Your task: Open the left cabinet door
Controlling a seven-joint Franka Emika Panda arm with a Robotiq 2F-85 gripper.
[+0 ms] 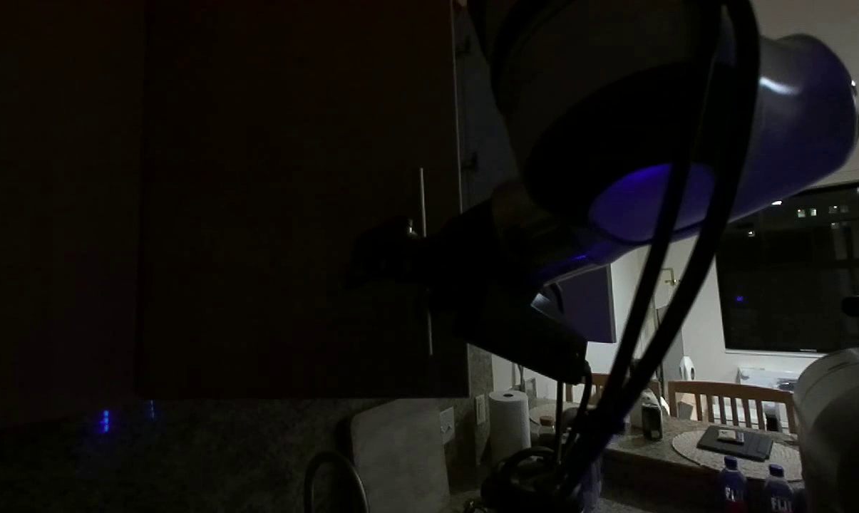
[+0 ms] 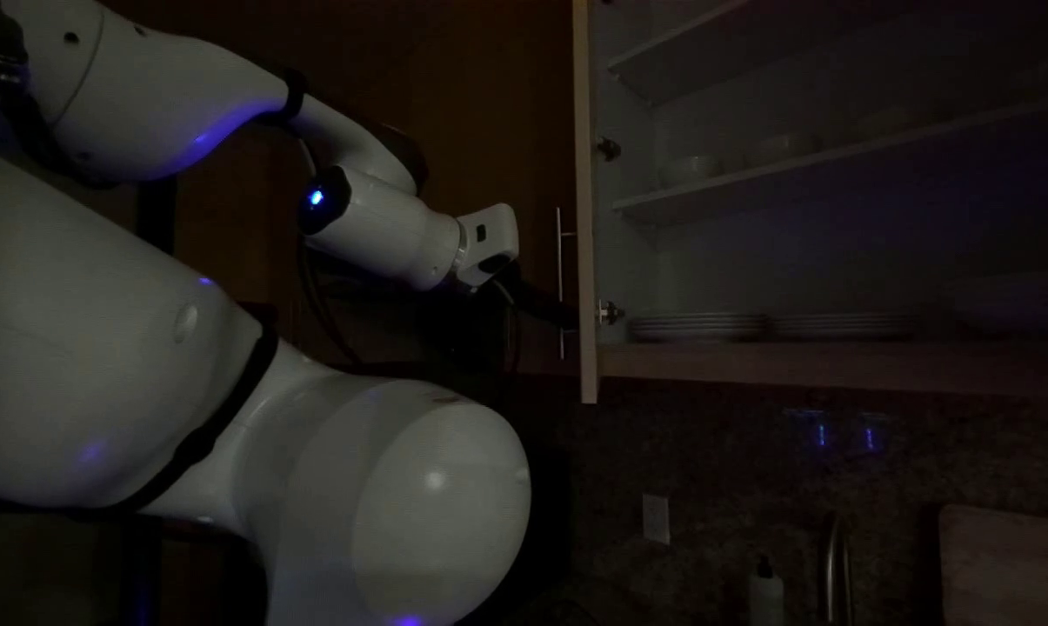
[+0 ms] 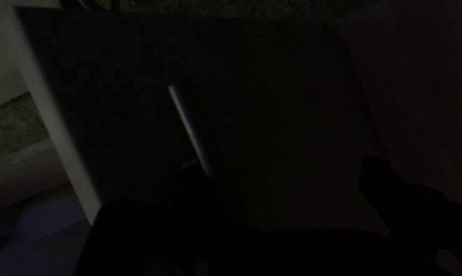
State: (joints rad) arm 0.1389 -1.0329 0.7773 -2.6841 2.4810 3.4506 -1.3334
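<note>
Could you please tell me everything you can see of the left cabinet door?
The door is a flat, upright, very dark brown panel, apparently wood, with a pale edge and a slim silver bar handle set vertically near that edge, in the lower part of the visible face. It stands swung open, nearly edge-on in an exterior view, with shelves showing beside it. Its top runs out of every picture. The open gripper hides the handle's middle; the dimness conceals whether they touch.

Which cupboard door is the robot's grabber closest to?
The left cabinet door, the dark one with the slim silver handle. The gripper is right by that handle; the bluish panel is farther behind.
</note>
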